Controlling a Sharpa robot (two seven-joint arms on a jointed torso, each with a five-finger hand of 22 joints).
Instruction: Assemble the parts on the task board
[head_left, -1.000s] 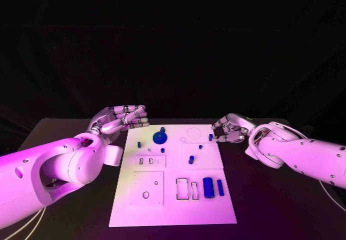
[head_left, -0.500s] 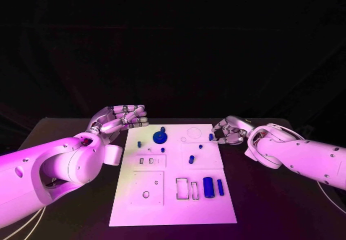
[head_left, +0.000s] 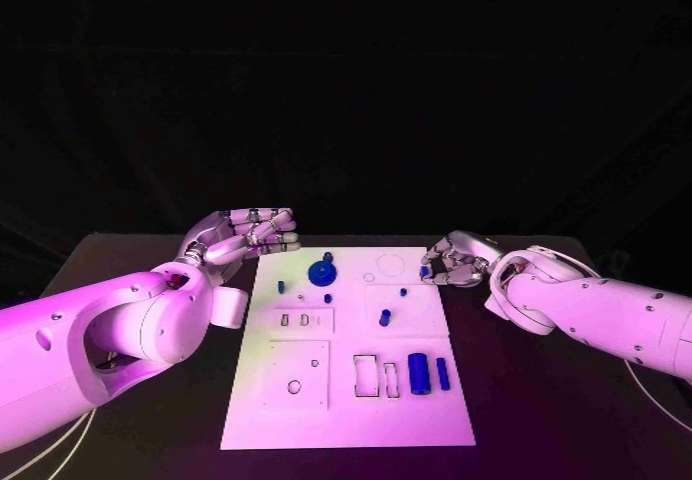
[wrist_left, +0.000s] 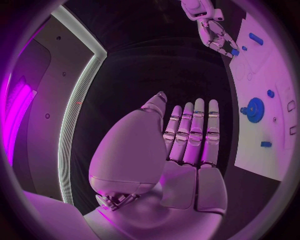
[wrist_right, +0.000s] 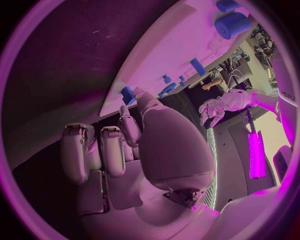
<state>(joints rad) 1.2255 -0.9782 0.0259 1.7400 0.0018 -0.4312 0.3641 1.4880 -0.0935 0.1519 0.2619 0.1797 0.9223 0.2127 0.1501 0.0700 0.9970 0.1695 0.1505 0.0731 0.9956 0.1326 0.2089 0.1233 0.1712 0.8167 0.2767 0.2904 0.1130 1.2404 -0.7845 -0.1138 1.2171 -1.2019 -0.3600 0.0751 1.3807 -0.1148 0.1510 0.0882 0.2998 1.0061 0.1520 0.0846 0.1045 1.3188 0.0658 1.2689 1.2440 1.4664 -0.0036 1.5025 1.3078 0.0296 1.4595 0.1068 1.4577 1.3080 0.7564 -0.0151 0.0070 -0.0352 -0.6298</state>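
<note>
**Right hand at the board's far right edge, left hand off the far left corner**

The task board (head_left: 346, 400) lies lengthwise down the middle of the black table (head_left: 548, 400), with bare dark table along both long sides and at the near end. The right hand (head_left: 454, 260) sits at the board's far right edge, fingers curled in, and reaches for a small blue part (head_left: 424, 271) at the rim; the right wrist view shows that piece (wrist_right: 127, 95) at the fingertips against the board's edge. The left hand (head_left: 245, 236) hangs off the far left corner, apart from the board, fingers bent inward; in its own wrist view the fingers (wrist_left: 194, 135) lie straight and close together with nothing in them.

On the board's far part stands a blue gear (head_left: 322, 272), a short peg (head_left: 280, 286) to its left and a small stub (head_left: 327, 297) just near it. A slanted pin (head_left: 384, 318) lies mid-board. Toward the near end a thick cylinder (head_left: 418, 372) and a thin bar (head_left: 443, 374) lie side by side, right of two outlined slots (head_left: 376, 378).
</note>
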